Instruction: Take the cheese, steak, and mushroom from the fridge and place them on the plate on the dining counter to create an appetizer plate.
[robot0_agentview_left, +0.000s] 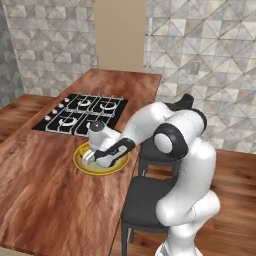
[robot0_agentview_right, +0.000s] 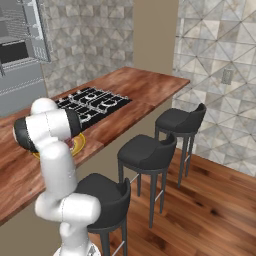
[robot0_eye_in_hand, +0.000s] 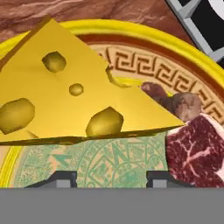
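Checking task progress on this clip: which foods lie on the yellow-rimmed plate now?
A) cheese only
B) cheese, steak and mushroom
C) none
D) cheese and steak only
B: the hand view shows the cheese, the mushroom and the steak together on the plate.

Plate crowded: cheese spans most of it in the hand view, with mushroom and steak packed against its right tip, leaving bare green centre only on the near side. The hand hangs low over the plate, fingers parted with nothing between them. Table lies open near and left of the plate; cooktop blocks just beyond, stools line the right edge.
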